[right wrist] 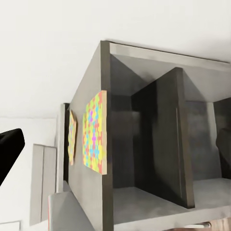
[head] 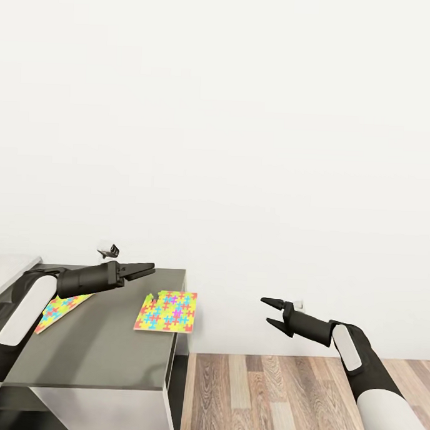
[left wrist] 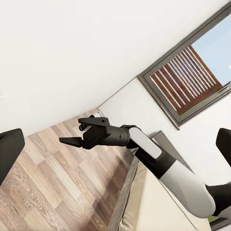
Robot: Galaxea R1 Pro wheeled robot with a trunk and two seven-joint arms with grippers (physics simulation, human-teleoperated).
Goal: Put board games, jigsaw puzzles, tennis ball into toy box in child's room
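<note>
Two jigsaw puzzles lie on the dark grey section of the table (head: pixel 102 354). One jigsaw puzzle (head: pixel 167 310) overhangs the table's right edge. The other jigsaw puzzle (head: pixel 57 309) lies further left, partly under my left arm. My left gripper (head: pixel 151 270) hovers above the table between the two sheets, open and empty, its fingers (left wrist: pixel 9 156) wide apart. My right gripper (head: pixel 268 311) hangs open over the floor, to the right of the table, and holds nothing. Both sheets (right wrist: pixel 95 132) (right wrist: pixel 72 136) appear in the right wrist view. The toy box, board games and tennis ball are out of view.
A lighter, higher table top (head: pixel 6 271) adjoins at the far left. A small white and black part (head: pixel 108 250) sits on my left arm, at the gripper. Behind stands a white wall, with wood-plank floor (head: pixel 282 393) to the right. Across the room are a window (left wrist: pixel 190 77) and the bed (left wrist: pixel 144 207).
</note>
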